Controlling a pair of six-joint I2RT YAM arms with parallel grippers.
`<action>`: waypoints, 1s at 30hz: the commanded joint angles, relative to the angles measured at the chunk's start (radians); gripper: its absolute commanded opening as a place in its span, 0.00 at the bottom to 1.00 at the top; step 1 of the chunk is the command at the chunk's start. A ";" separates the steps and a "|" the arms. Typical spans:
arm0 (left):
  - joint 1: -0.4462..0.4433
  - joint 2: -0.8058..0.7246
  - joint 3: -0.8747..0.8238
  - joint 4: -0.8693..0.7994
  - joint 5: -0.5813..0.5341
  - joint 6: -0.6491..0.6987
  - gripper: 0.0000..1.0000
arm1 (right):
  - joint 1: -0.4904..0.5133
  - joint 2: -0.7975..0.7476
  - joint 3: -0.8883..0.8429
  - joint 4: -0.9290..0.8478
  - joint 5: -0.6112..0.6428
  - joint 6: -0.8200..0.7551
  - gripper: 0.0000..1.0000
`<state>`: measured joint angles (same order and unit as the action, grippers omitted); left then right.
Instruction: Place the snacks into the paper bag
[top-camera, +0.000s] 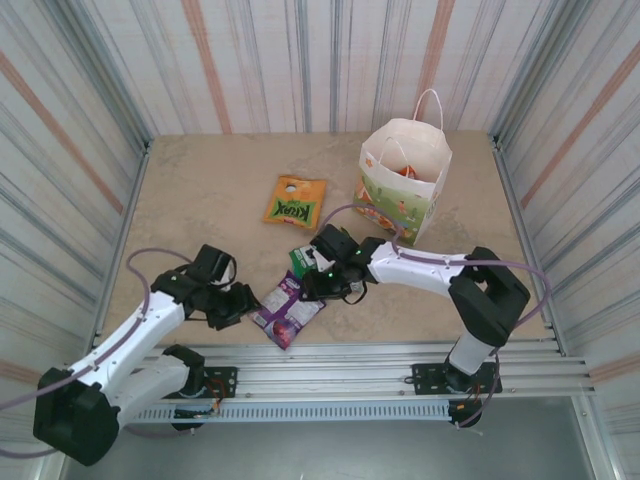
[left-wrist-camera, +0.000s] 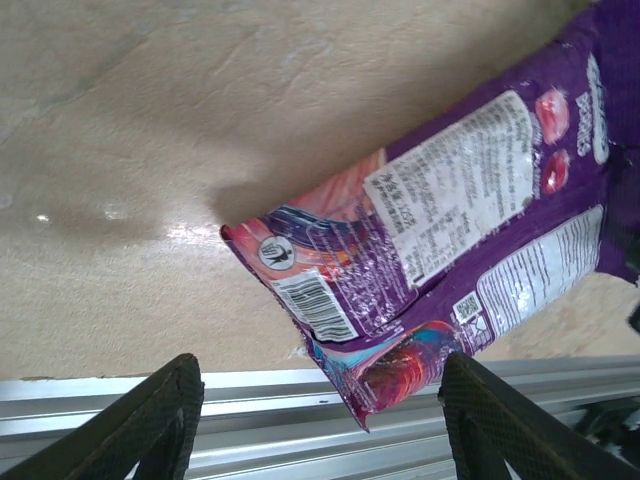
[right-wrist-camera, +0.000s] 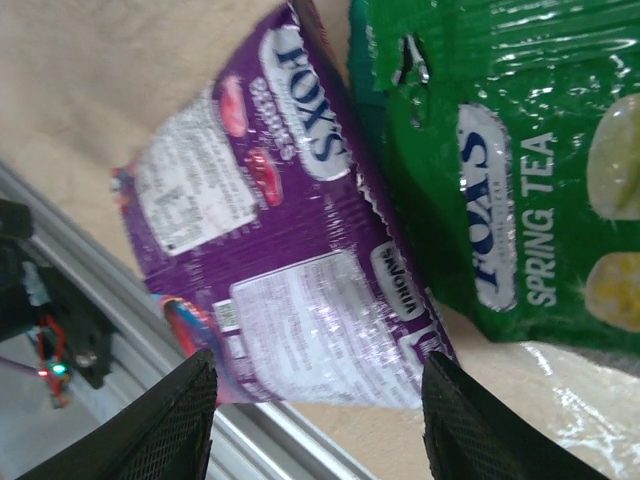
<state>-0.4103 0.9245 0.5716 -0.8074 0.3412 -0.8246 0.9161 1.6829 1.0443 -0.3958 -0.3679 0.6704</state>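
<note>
The purple snack packet lies at the table's near edge, one corner overhanging the metal rail. My left gripper sits just left of it, open; in the left wrist view that overhanging corner of the purple packet lies between the spread fingers of the left gripper, untouched. My right gripper hovers open over the right part of the purple packet. In the right wrist view the right gripper frames the purple packet, with the green packet beside it. An orange packet lies mid-table. The white paper bag stands upright at the back right, something orange-red inside.
A ribbed metal rail runs along the near edge of the table, also seen as the rail under the left fingers. Corrugated walls close in the left, back and right sides. Bare tabletop lies at the back left.
</note>
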 joint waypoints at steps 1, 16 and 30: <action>0.040 -0.021 -0.065 0.066 0.111 -0.054 0.67 | -0.003 0.032 0.022 -0.040 -0.004 -0.055 0.52; 0.071 0.095 -0.203 0.366 0.201 -0.106 0.59 | -0.005 0.105 0.025 0.003 -0.043 -0.054 0.40; 0.068 0.108 -0.199 0.484 0.245 -0.111 0.23 | -0.011 0.105 -0.001 0.071 -0.058 -0.019 0.40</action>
<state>-0.3458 1.0485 0.3771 -0.3714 0.5434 -0.9276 0.9142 1.7840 1.0492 -0.3569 -0.4179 0.6434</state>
